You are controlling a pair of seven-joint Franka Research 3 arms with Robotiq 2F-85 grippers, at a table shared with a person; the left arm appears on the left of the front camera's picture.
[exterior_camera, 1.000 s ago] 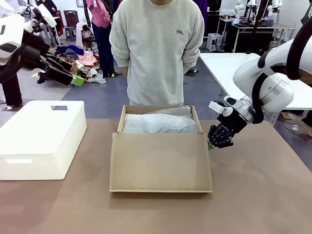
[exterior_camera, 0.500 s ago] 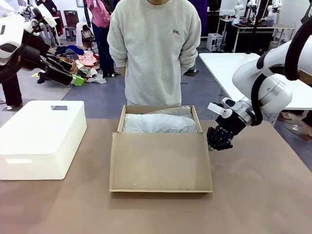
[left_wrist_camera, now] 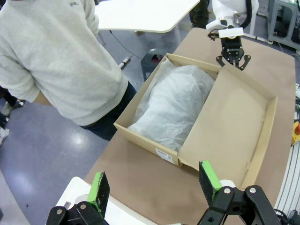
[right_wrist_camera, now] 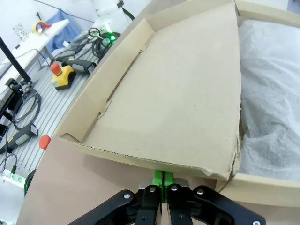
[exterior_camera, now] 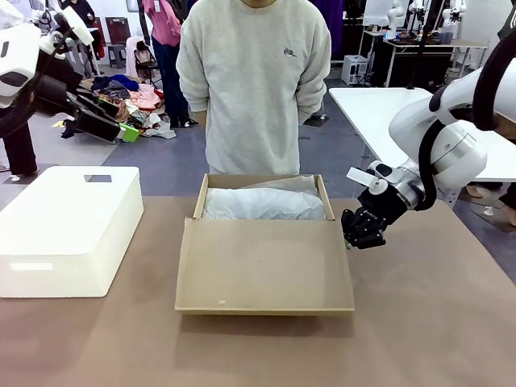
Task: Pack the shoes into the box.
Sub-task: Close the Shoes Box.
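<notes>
The brown cardboard box [exterior_camera: 260,181] stands open at mid-table, its hinged lid [exterior_camera: 264,266] lying out toward me, slightly raised at its right side. White tissue paper [exterior_camera: 264,203] fills the box [left_wrist_camera: 140,136] and the shoes are hidden. My right gripper [exterior_camera: 348,240] is shut with nothing between its fingers, low beside the box's right wall near the hinge. In the right wrist view its tips [right_wrist_camera: 162,178] sit just under the lid's edge [right_wrist_camera: 154,161]. My left gripper [exterior_camera: 125,129] hangs open, high at the far left; the left wrist view shows its green pads [left_wrist_camera: 208,180] wide apart.
A large white plastic bin [exterior_camera: 68,218] sits on the table's left side. A person in a grey sweatshirt [exterior_camera: 256,89] stands at the far edge behind the box. A white table [exterior_camera: 387,113] stands behind on the right. Bare brown tabletop [exterior_camera: 435,322] lies to the right and front.
The lid has tipped up a little and looks slightly wider at its near edge. My right gripper has shifted slightly by the box's right corner. The left arm has not moved.
</notes>
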